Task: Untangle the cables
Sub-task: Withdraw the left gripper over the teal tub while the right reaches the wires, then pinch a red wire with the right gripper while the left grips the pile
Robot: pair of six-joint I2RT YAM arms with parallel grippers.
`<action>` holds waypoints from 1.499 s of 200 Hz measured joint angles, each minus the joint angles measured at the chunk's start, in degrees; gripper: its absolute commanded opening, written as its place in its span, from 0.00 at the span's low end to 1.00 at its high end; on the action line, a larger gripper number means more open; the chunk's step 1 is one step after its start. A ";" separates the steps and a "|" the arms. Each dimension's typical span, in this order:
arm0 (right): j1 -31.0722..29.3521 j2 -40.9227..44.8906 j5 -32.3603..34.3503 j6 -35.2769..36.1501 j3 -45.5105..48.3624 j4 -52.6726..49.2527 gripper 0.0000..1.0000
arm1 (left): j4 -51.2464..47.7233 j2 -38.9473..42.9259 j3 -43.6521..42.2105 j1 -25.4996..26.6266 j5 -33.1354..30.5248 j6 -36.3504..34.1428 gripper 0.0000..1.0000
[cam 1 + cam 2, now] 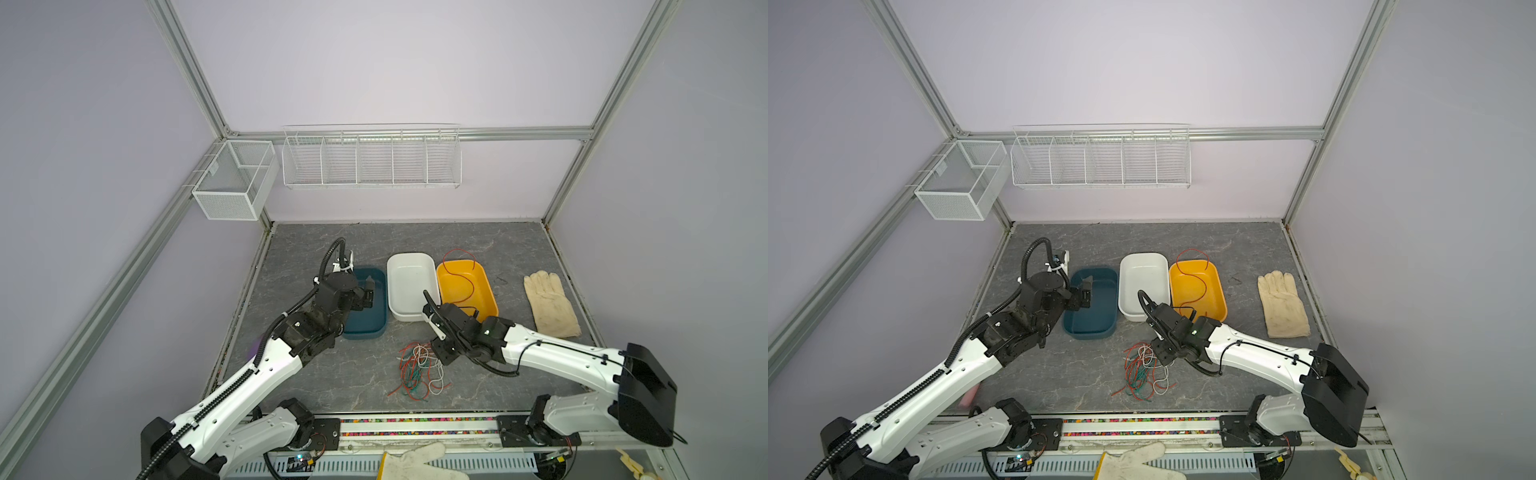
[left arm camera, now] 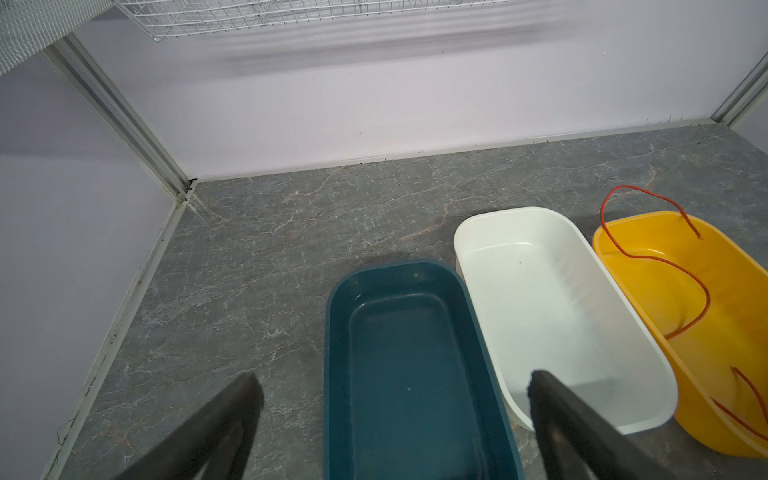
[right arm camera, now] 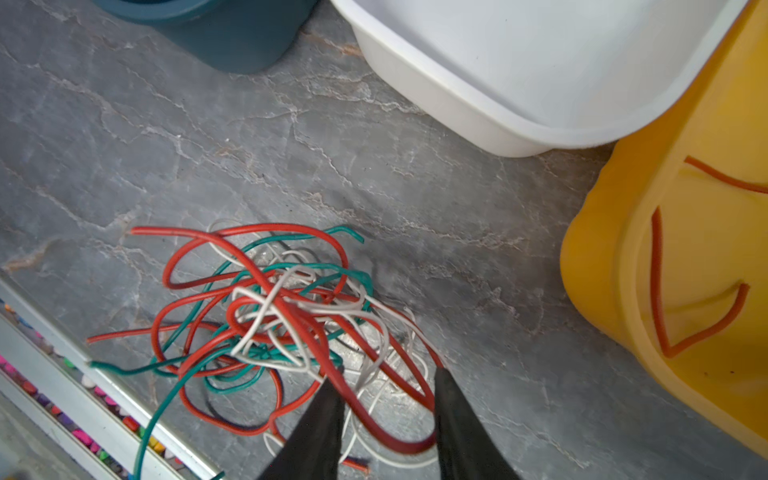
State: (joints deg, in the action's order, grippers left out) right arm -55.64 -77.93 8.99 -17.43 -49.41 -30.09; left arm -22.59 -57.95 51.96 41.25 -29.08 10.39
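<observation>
The cables (image 1: 419, 368) lie in a red, green and white tangle (image 1: 1144, 370) on the grey table, in front of the trays. My right gripper (image 3: 386, 378) is down at the tangle's right edge. Its jaws stand apart around a loop of red cable (image 3: 399, 440) and some white strands; in both top views its fingers are hidden under the wrist (image 1: 446, 349). One separate red cable (image 1: 461, 274) lies in the yellow tray (image 1: 492, 301) and arches over its far rim (image 2: 648, 191). My left gripper (image 2: 395, 380) hangs open and empty over the dark blue tray (image 2: 336, 332).
A white tray (image 1: 392, 286) stands between the blue tray (image 1: 374, 330) and the yellow one. A cream glove (image 1: 548, 303) lies at the table's right side, and another glove (image 1: 415, 461) at the front rail. Wire baskets (image 1: 370, 158) hang on the back wall.
</observation>
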 measured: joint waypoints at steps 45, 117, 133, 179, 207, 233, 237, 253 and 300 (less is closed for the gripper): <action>0.11 -1.07 -0.39 0.48 -0.96 -0.33 0.06 | 0.00 -0.15 0.00 0.00 0.46 -0.15 1.00; 0.11 6.54 -1.09 0.50 -10.03 -6.40 0.06 | 0.00 -0.35 0.00 0.02 2.32 -0.35 1.00; 0.11 8.24 -1.57 0.76 -13.51 -8.31 0.06 | 0.00 -0.35 0.00 0.04 2.99 -0.44 1.00; -0.07 9.60 -4.31 1.25 -23.08 -12.37 0.06 | 0.00 -0.35 0.00 0.59 5.60 -0.92 1.00; -0.35 9.84 -6.08 1.42 -26.49 -13.18 0.06 | 0.00 -0.33 0.00 1.09 8.24 -1.46 0.99; -0.39 9.81 -6.91 1.46 -28.65 -13.86 0.06 | 0.00 0.48 0.00 1.33 13.38 -1.68 0.99; -0.39 9.81 -6.91 1.44 -28.79 -13.86 0.06 | 0.00 0.81 0.00 1.44 14.29 -1.64 0.99; -0.39 9.64 -6.93 1.44 -29.09 -14.05 0.06 | -0.02 2.45 0.09 2.47 16.85 -1.42 0.99; -0.44 8.61 -7.50 1.40 -29.11 -13.99 0.06 | -1.36 6.40 2.34 4.17 22.60 5.66 0.96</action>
State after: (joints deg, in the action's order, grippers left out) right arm -56.07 -69.32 1.50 -16.03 -78.52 -44.07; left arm -23.94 -51.55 54.30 45.43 -6.48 16.05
